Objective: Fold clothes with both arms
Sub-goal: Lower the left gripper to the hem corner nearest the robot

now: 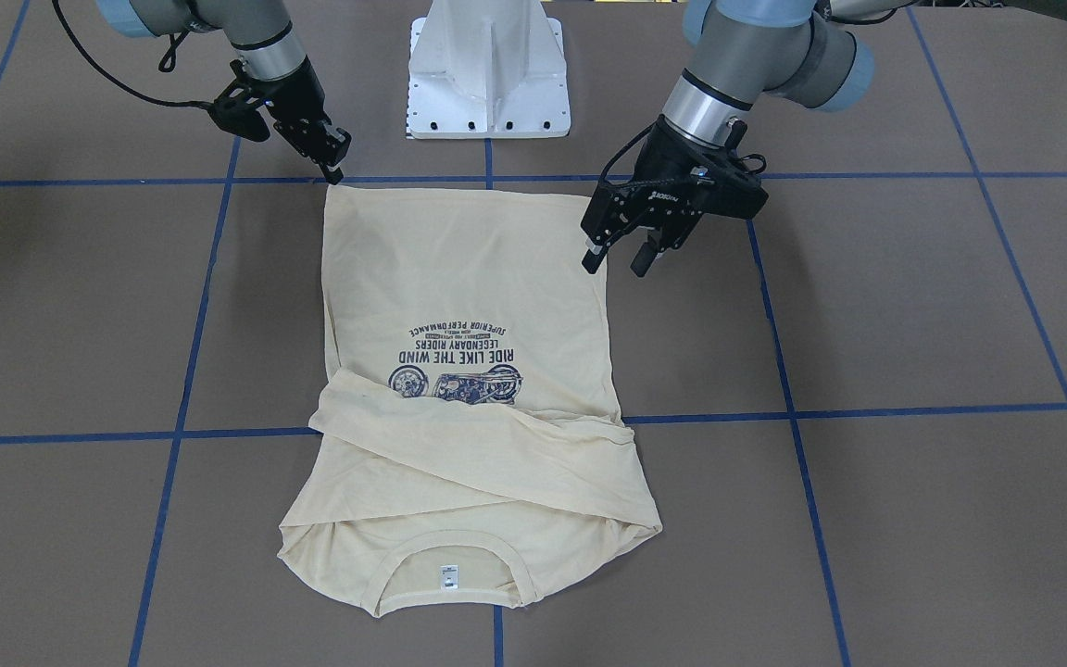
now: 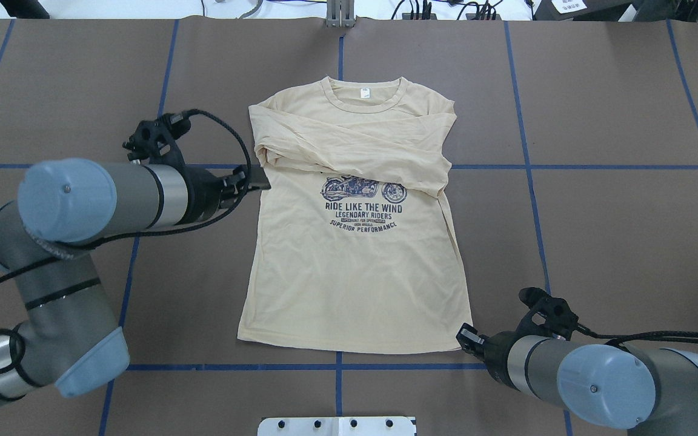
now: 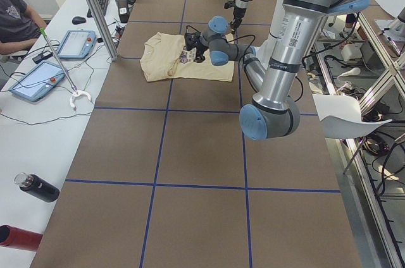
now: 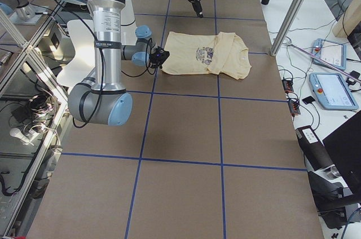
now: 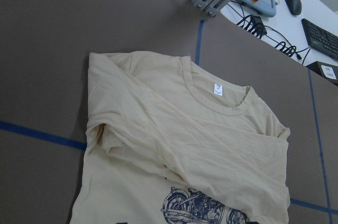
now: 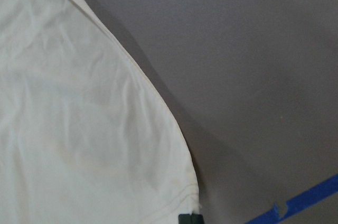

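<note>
Left claw (image 1: pixel 620 259) spread; right claw (image 1: pixel 334 159), shut, beside the hem corner of a limp, thin cream-yellow long-sleeved T-shirt (image 1: pixel 469 278), likeliest pinch point.

light: bright, even overhead | shadows: soft | focus: sharp | glare: none

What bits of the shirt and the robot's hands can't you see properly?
Top of the navy print: covered by the folded sleeves of the T-shirt, overhead and front views.
Label writing: too small in every view.
Right gripper: side-on in front view, cut off in its wrist view.
</note>
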Action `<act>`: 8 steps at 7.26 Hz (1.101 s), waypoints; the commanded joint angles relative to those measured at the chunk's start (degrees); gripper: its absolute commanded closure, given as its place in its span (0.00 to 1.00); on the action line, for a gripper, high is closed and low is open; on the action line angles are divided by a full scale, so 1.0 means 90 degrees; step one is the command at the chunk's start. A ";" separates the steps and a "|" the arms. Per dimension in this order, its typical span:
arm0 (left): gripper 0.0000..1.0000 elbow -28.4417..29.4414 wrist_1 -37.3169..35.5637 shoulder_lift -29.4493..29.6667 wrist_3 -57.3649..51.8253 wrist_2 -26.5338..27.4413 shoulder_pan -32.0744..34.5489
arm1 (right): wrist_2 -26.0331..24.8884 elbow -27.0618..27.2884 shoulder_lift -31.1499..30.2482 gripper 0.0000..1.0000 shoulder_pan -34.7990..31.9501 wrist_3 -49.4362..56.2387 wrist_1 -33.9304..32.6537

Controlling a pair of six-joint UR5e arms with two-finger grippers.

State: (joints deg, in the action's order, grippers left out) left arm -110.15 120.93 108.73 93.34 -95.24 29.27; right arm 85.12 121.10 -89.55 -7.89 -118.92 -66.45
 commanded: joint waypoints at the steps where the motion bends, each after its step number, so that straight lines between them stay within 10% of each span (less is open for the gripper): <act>1: 0.22 -0.0338 -0.0077 -0.0944 0.0485 0.0025 -0.0963 | 0.0035 0.0050 -0.0011 1.00 -0.0002 0.0000 0.0000; 8: 0.21 -0.0340 -0.1904 -0.0088 0.0928 -0.0668 -0.1572 | 0.0054 0.0128 -0.0011 1.00 -0.0041 0.0000 0.0000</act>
State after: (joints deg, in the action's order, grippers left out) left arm -113.62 104.61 107.43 101.73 -101.16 15.05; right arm 85.61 122.25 -89.72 -8.15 -118.92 -66.45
